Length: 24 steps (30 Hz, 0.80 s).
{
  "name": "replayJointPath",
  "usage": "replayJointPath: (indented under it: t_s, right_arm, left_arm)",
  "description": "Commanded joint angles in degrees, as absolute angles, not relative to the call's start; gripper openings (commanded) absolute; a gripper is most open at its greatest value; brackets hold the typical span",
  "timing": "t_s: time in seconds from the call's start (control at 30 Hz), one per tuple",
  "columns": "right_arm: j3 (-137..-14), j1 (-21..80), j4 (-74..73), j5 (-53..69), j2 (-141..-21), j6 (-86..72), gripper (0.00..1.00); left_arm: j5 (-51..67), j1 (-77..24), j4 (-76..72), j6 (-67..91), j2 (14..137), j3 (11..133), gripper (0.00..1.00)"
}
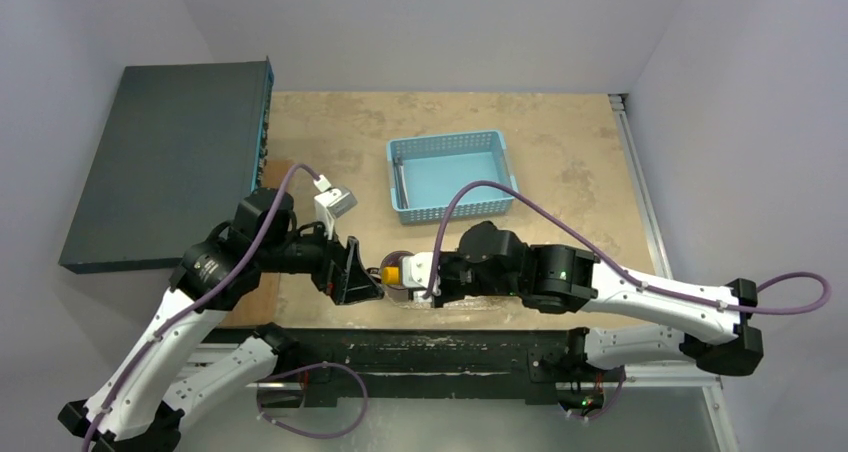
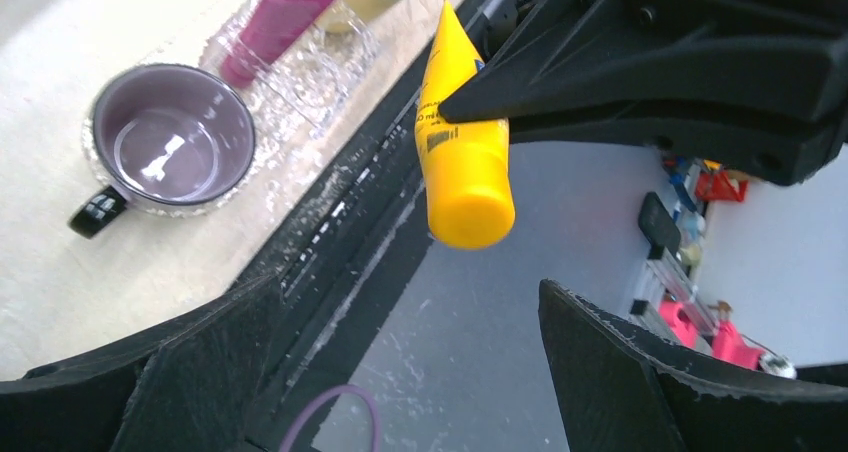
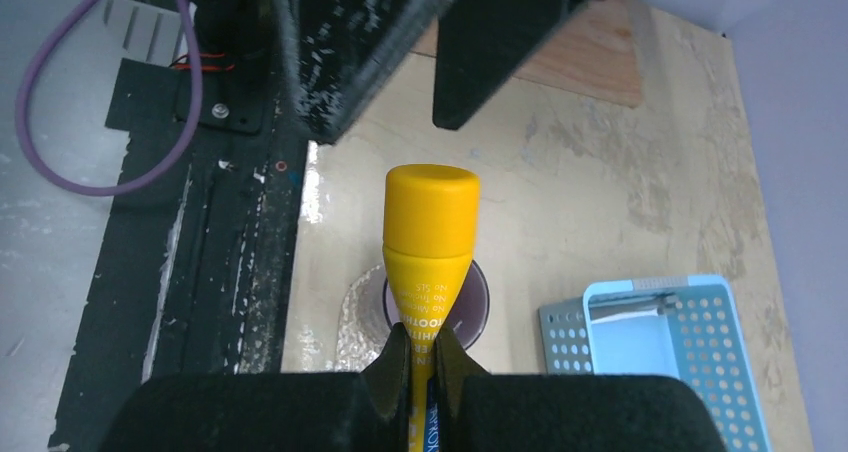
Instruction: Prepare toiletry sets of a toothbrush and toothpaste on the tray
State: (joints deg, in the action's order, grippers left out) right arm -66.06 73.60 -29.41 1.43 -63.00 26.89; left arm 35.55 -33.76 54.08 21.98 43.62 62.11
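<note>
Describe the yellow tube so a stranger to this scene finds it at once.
Look at the near edge of the table, about midway along. There the right gripper is shut on the yellow tube, cap pointing toward the open left gripper. Unlike the magenta tube lying on the tray, it is bright yellow and held off the surface.

A pale beige table [image 1: 560, 162] with a mottled, stained top. Towards its far middle sits a light-blue slatted plastic basket [image 1: 451, 175]. A large, flat dark grey box [image 1: 165, 162] covers the far left side, overhanging the table's edge, with a brown wooden board [image 3: 590, 57] beside it. Close to the near edge, just beyond a black rail [image 1: 420, 347], lies a clear, crinkled, glittery tray [image 2: 320, 82].
</note>
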Motion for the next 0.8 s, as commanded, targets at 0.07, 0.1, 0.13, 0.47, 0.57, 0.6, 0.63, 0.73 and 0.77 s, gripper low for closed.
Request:
replayJointPath:
  t_s: [0.07,0.1,0.13,0.47,0.57,0.6,0.63,0.73,0.77]
  right_arm:
    - [-70.57,78.44,-30.48,-0.43,-65.55,33.45,0.0]
    - [-71.25,79.16,-30.96,-1.38,-66.3,33.92,0.0]
    - [-72.02,79.65,-31.47,-2.13,-67.04,34.27,0.0]
    - [-76.24,81.79,-31.81,-5.05,-70.57,35.68,0.0]
    - [-77.33,82.15,-31.95,-5.25,-71.43,35.9,0.0]
    - [-77.65,82.31,-32.1,-5.27,-71.72,36.01,0.0]
    - [-77.9,82.41,-32.22,-5.27,-72.07,36.11,0.0]
    - [-78.45,82.78,-32.47,-5.31,-72.9,36.37,0.0]
    - [-78.74,82.87,-32.56,-5.33,-73.14,36.51,0.0]
  left_arm:
    - [42.25,-33.43,57.01,21.58,46.42,63.5,1.0]
    - [42.68,-33.44,57.32,21.4,46.53,63.35,1.0]
    - [43.23,-33.45,57.31,21.29,46.58,63.11,1.0]
    - [46.68,-33.53,57.21,19.97,47.55,60.5,0.94]
    - [47.37,-33.57,56.87,19.8,47.87,59.86,0.9]
    - [47.53,-33.5,56.67,19.78,47.96,59.63,0.89]
    - [47.55,-33.54,56.5,19.71,48.15,59.54,0.87]
    - [48.19,-33.52,56.01,19.7,48.46,59.25,0.82]
    - [48.32,-33.5,55.94,19.67,48.57,59.25,0.8]
